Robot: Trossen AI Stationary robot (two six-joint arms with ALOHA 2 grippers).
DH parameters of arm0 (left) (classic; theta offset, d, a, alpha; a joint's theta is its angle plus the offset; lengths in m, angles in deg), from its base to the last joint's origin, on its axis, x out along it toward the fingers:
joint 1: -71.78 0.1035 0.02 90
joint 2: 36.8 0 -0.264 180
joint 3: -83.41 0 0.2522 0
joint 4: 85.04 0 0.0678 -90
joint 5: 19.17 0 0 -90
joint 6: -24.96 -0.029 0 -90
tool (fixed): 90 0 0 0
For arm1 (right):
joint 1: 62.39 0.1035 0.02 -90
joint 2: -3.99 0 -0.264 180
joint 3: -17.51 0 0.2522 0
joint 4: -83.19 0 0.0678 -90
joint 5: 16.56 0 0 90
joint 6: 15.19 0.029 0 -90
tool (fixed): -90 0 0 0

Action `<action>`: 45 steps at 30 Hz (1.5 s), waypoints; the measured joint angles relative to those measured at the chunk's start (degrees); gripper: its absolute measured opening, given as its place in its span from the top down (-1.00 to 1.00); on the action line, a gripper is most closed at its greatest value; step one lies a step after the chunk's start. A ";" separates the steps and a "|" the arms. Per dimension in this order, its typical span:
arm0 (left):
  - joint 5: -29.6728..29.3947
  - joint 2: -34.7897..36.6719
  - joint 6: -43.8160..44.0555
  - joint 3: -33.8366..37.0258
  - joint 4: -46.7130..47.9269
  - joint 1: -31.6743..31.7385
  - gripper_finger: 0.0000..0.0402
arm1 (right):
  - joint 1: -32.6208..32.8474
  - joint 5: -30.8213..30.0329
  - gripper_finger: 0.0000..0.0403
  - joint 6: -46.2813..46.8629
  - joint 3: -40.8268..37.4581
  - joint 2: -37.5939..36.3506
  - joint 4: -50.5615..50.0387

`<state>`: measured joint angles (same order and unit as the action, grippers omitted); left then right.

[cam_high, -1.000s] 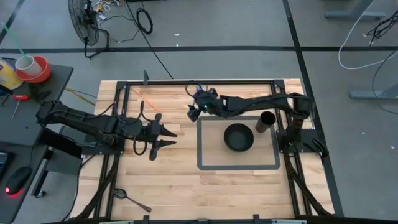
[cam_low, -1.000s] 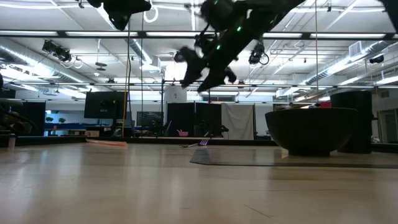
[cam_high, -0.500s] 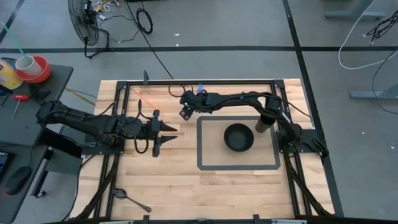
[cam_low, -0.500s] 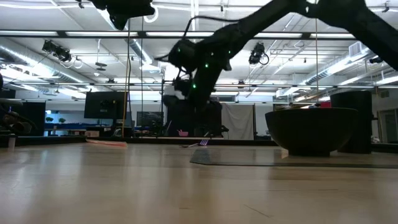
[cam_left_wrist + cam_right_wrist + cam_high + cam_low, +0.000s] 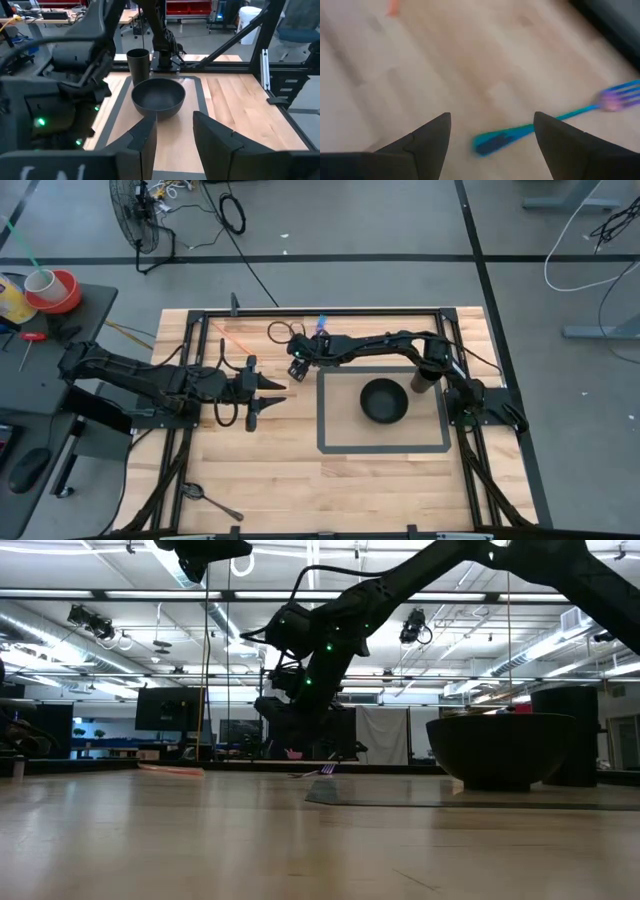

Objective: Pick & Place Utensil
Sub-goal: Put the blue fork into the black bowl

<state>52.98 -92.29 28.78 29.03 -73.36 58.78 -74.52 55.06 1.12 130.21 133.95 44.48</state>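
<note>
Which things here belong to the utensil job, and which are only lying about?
For the job:
fork
right gripper, open above the fork
bowl
cup

Lying about:
spoon at the table's near edge
left gripper, waiting

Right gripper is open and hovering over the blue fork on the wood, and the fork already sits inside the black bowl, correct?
Not quite. The right gripper is open over the blue fork, but the right wrist view shows the fork lying on the bare wooden table, not in the black bowl.
</note>
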 joint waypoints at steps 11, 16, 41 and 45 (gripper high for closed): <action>0.03 0.00 -0.02 0.00 -0.29 0.02 0.35 | 0.38 5.68 -0.42 5.08 -0.04 2.26 1.33; 0.04 0.00 -0.04 0.00 -0.28 0.02 0.35 | 0.16 5.93 -0.42 4.65 -0.04 2.26 0.78; 0.09 1.60 1.48 -0.07 0.24 -2.10 0.35 | 1.18 7.12 -0.42 9.53 0.02 1.70 -9.44; 0.09 1.60 1.49 -0.07 0.20 -2.10 0.35 | 1.73 8.04 -0.42 12.40 0.02 0.71 -15.08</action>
<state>53.07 -90.69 30.26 28.97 -73.17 56.68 -72.79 63.11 13.52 130.23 134.67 29.40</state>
